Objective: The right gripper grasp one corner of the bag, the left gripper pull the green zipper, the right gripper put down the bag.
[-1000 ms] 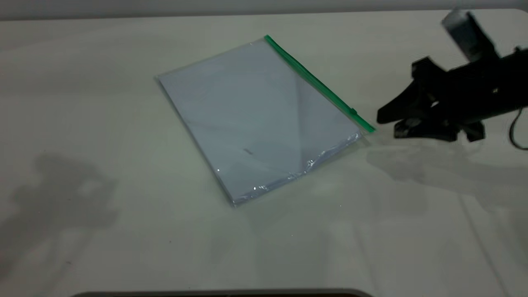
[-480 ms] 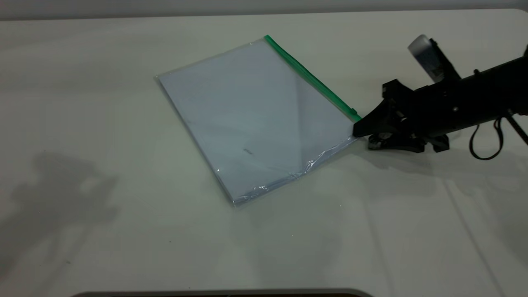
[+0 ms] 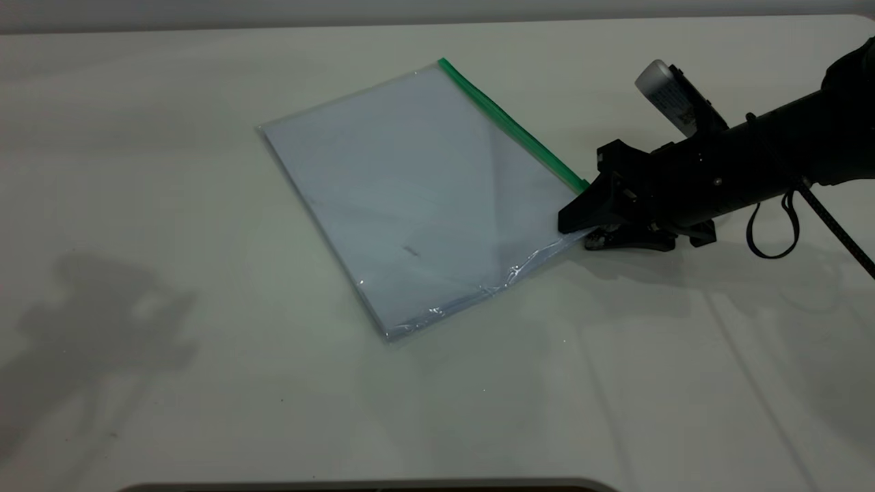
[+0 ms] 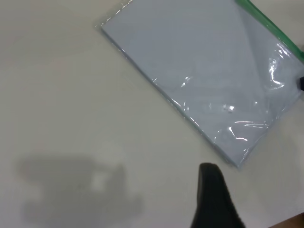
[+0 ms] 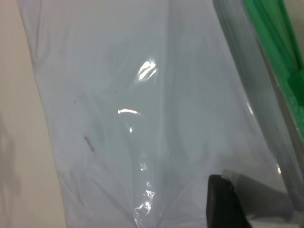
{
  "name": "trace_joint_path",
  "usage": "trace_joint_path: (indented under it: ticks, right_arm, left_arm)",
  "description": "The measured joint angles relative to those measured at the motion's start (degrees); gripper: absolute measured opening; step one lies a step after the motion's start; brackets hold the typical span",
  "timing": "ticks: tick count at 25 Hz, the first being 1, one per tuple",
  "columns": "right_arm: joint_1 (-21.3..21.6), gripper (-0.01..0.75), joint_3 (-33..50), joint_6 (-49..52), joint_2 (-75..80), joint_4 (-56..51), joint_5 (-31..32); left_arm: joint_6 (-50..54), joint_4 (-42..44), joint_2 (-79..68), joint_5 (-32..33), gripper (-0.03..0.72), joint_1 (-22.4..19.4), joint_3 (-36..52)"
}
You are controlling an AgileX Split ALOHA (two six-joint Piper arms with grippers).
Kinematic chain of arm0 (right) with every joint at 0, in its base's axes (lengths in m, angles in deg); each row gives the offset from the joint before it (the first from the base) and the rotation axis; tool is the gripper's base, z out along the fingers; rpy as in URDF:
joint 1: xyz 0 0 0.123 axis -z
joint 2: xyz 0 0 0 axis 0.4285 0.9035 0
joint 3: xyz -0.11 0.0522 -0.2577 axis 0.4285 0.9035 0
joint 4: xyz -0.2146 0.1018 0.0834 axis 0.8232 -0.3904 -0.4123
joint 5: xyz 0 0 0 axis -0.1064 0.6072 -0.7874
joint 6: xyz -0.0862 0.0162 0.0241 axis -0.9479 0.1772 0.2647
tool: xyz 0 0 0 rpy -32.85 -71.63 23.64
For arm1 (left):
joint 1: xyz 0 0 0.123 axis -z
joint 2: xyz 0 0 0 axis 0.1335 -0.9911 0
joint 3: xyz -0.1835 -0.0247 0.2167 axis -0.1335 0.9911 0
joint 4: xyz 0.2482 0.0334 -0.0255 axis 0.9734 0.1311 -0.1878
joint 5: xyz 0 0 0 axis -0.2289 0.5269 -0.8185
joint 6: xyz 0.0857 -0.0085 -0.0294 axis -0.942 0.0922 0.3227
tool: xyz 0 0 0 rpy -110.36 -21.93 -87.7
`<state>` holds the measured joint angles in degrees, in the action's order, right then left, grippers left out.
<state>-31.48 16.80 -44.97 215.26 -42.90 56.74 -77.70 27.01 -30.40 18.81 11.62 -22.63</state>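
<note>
The bag (image 3: 424, 191) lies flat on the white table (image 3: 205, 383), with pale sheets showing through. The green zipper (image 3: 509, 123) runs along its far-right long edge. My right gripper (image 3: 577, 232) is at the bag's right corner, at the zipper's near end. It is open, with one finger over the corner and the other low on the table. In the right wrist view a black fingertip (image 5: 221, 199) lies over the bag (image 5: 142, 118) beside the zipper (image 5: 270, 33). My left gripper (image 4: 213, 199) is out of the exterior view and hovers short of the bag (image 4: 199, 71).
A cable (image 3: 772, 225) loops under the right arm. The arm's wrist camera (image 3: 666, 92) sticks up above it. Arm shadows fall on the table at front left (image 3: 102, 321). The table's near edge (image 3: 369, 485) shows at the bottom.
My right gripper has moved left from beside the bag onto its right corner, and its upper finger now covers the zipper's end. The bag has not moved.
</note>
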Motion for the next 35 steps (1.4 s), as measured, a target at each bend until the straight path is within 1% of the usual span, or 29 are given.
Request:
trace_joint_path:
  ticks: [3,6,9,12,13,14,16,18,20,22,23,25,27,29,30,32,35]
  right_arm:
    - [-0.1,0.408,-0.3,-0.7,0.0,0.0,0.7]
    - [-0.2,0.356,-0.8,-0.8,0.1,0.0,1.7]
    - [-0.2,0.241,-0.9,-0.8,0.2,0.0,1.9]
    - [-0.2,0.077,-1.0,-0.8,0.2,0.0,2.6]
    - [-0.2,0.046,-1.0,-0.8,0.2,0.0,3.0]
    - [-0.2,0.034,-1.0,-0.8,0.2,0.1,3.7]
    - [-0.2,0.034,-1.0,-1.2,0.1,1.0,6.7]
    - [-0.2,0.034,-1.1,-1.7,-1.2,5.4,9.7]
    - [-0.2,0.034,-1.1,-0.6,-3.6,12.6,11.8]
    - [-0.2,0.034,-1.1,2.6,-7.3,23.2,12.2]
    - [-0.2,0.034,-1.1,4.6,-9.5,27.9,11.8]
    - [0.1,0.034,-1.1,8.3,-13.9,37.7,8.8]
    - [1.0,0.034,-1.9,11.9,-17.9,42.1,3.4]
    - [1.6,0.034,-4.6,13.5,-20.9,41.2,-0.8]
    - [1.6,0.034,-6.3,13.5,-21.8,39.8,-1.5]
    - [0.7,0.034,-9.1,12.8,-22.4,36.7,0.0]
    - [-2.8,0.034,-10.4,11.3,-22.5,35.8,6.8]
  left_arm:
    - [-0.1,0.0,0.0,0.0,0.517,0.0,0.0]
    - [-0.1,0.0,0.0,0.0,0.517,0.0,0.0]
    - [-0.1,0.0,0.0,0.0,0.517,0.0,0.0]
    - [-0.1,0.0,0.0,0.0,0.517,0.0,0.0]
    - [-0.1,0.0,0.0,0.0,0.517,0.0,0.0]
    - [-0.1,0.0,0.0,0.0,0.517,0.0,0.0]
    - [-0.1,0.0,0.0,-0.1,0.517,0.0,0.0]
    - [-0.1,0.0,0.0,-0.2,0.517,0.0,0.0]
    - [-0.1,0.0,0.0,-0.4,0.517,0.0,0.0]
    - [-0.1,0.0,0.0,-0.6,0.517,0.0,0.0]
    - [-0.1,0.0,0.0,-0.8,0.517,0.0,0.0]
    - [-0.1,0.1,-0.4,-1.1,0.517,0.0,0.0]
    - [-0.1,0.1,-1.5,-1.8,0.517,0.0,-0.1]
    - [-0.2,-0.1,-3.3,-2.3,0.517,0.0,-0.3]
    - [-0.4,-0.3,-4.5,-2.7,0.517,0.0,-0.6]
    - [-1.6,-1.1,-7.0,-2.8,0.517,0.0,-2.0]
    - [-5.8,-4.4,-11.1,-2.8,0.517,0.0,-5.7]
